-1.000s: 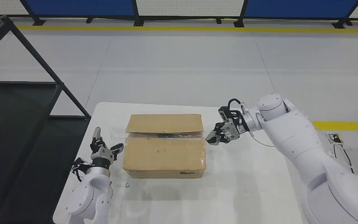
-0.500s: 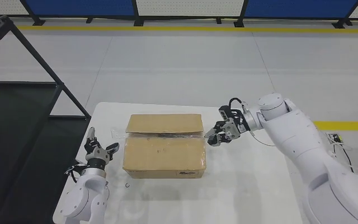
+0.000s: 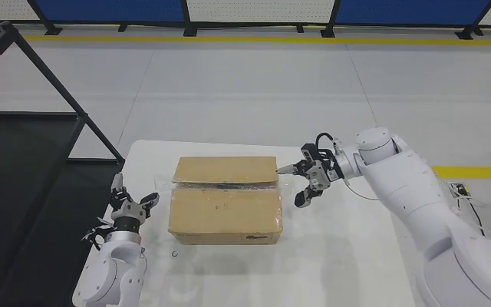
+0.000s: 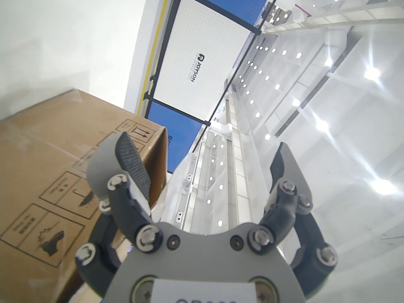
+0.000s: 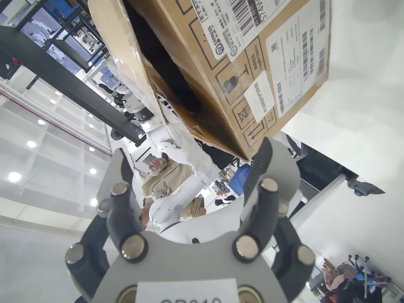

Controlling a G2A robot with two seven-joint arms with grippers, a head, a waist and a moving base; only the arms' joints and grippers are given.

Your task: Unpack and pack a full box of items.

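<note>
Left gripper (image 3: 126, 206) backed leftward, right gripper (image 3: 295, 186) spread; both open. White counter (image 3: 345, 253), pale floor (image 3: 245, 84); box (image 3: 225, 207) lies long left-right.

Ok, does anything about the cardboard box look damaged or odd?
Yes. The cardboard box has its far top flap lifted ajar, and ragged clear tape hangs loose along its edge.

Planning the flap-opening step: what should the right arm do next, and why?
Probably ease the right gripper forward onto the end of the raised flap, then close. Its jaws stand open at the end of the box, the flap shows a dark gap under it, and nothing is gripped yet. The left gripper is open, apart from the box.
</note>
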